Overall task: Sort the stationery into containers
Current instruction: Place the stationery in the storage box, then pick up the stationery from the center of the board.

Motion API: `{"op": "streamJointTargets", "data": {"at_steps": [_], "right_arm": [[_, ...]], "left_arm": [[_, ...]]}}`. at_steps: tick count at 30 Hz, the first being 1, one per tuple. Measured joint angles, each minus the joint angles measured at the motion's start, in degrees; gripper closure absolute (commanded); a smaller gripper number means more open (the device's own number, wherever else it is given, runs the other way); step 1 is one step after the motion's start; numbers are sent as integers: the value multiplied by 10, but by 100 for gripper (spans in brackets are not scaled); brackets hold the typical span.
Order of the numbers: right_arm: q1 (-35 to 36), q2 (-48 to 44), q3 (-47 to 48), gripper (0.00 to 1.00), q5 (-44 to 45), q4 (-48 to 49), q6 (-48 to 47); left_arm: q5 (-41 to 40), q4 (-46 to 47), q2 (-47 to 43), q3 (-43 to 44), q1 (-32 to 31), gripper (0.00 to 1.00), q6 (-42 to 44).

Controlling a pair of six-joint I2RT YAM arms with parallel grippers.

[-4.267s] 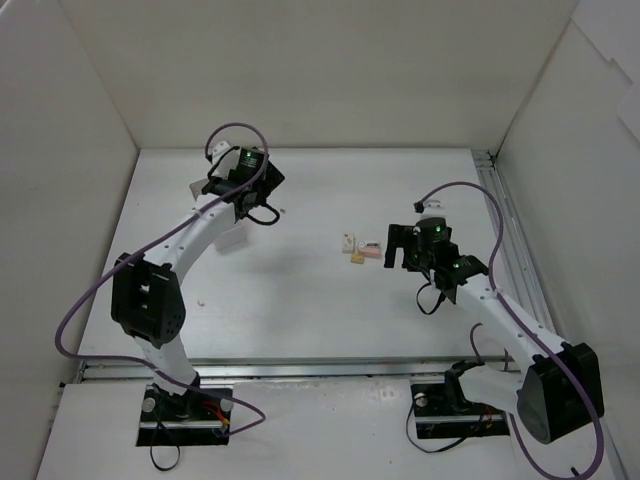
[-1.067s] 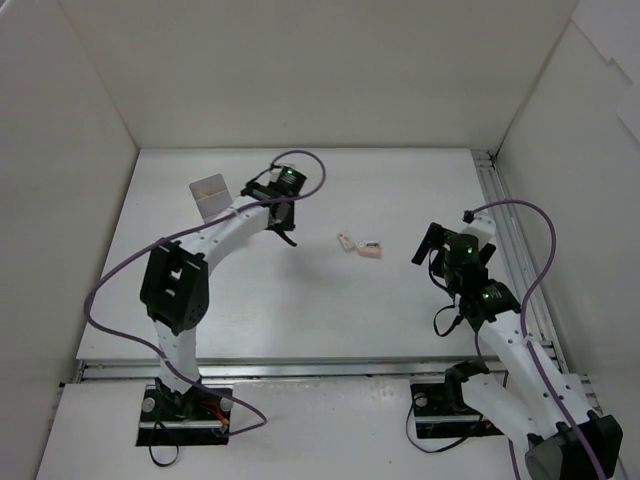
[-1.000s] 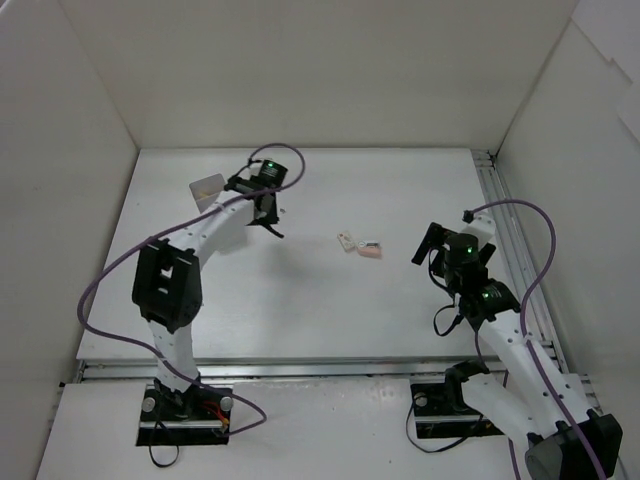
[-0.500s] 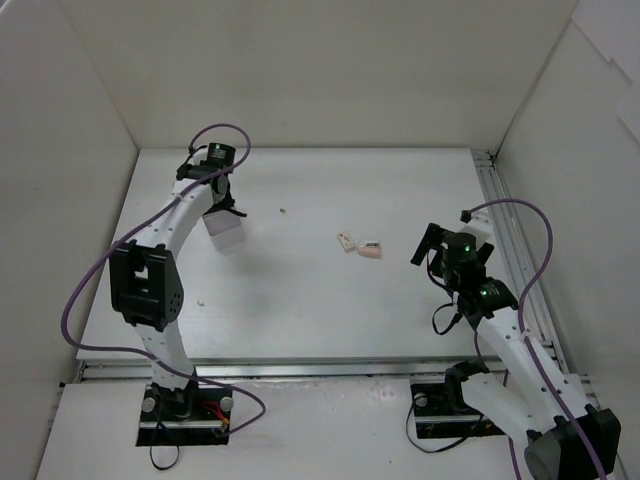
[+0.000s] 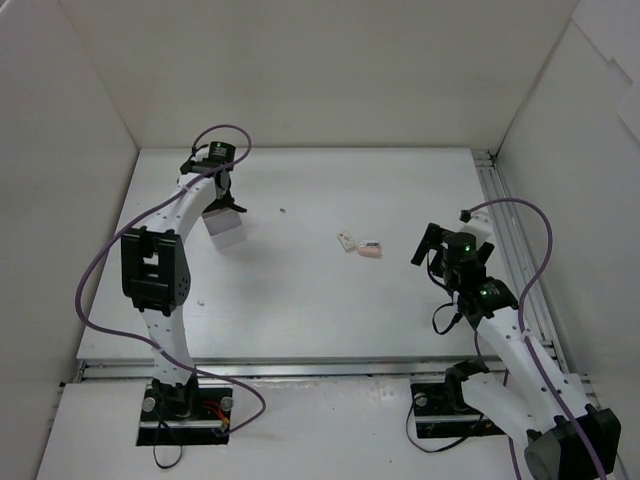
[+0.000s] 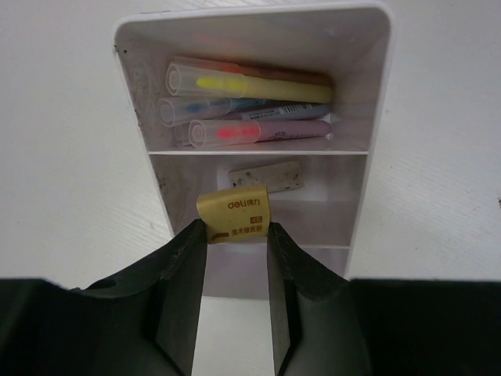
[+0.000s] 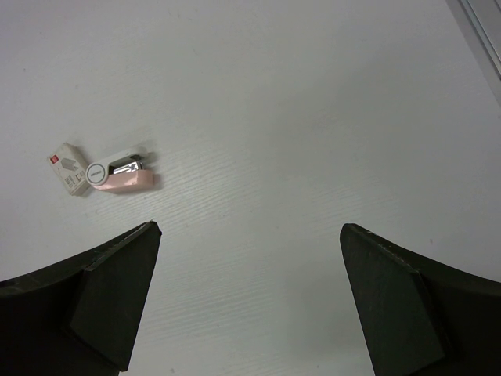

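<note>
The organizer (image 5: 228,232) sits at the table's (image 5: 320,310) ten o'clock: pens (image 6: 250,110) in its end compartment, an eraser (image 6: 264,175) in the middle. A staple box and a stapler touch at its three o'clock.

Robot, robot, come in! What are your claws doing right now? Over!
Left claw shut on beige eraser, over white organizer. Right claw open, empty. White staple box and pink stapler lie on table, unsorted. Nothing in the way.

Organizer (image 6: 379,94): white, three compartments.
Pens (image 6: 250,110): yellow, blue, pink, in end compartment.
White eraser (image 6: 264,174): flat, middle compartment.
Beige eraser (image 6: 233,215): pinched by left gripper (image 6: 236,231) above organizer.
White staple box, pink stapler (image 7: 121,176): touching, lying loose.
</note>
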Motion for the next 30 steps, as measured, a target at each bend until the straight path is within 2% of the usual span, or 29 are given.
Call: {"op": "streamJointTargets", "data": {"at_steps": [1,2,3,6,7,8,10,13,18,24,27,30], "right_arm": [[0,0,0,2,0,0,0],[0,0,0,2,0,0,0],[0,0,0,2,0,0,0],[0,0,0,2,0,0,0],[0,0,0,2,0,0,0],[0,0,0,2,0,0,0],[0,-1,0,2,0,0,0],[0,-3,0,2,0,0,0],[0,-2,0,2,-1,0,0],[0,38,6,2,-7,0,0],[0,76,19,2,-14,2,0],[0,91,23,2,-15,5,0]], "left_arm": [[0,0,3,0,0,88,0],[1,0,5,0,0,77,0],[1,0,6,0,0,74,0],[2,-1,6,1,0,43,1],[2,-1,6,2,0,29,1],[4,0,6,3,1,21,3],[6,0,6,4,0,10,1],[4,0,4,4,-4,1,1],[-6,-4,-32,-4,-36,0,3],[4,12,-87,2,-132,0,24],[37,19,-67,30,-173,0,30],[72,16,-8,83,-202,0,27]]}}
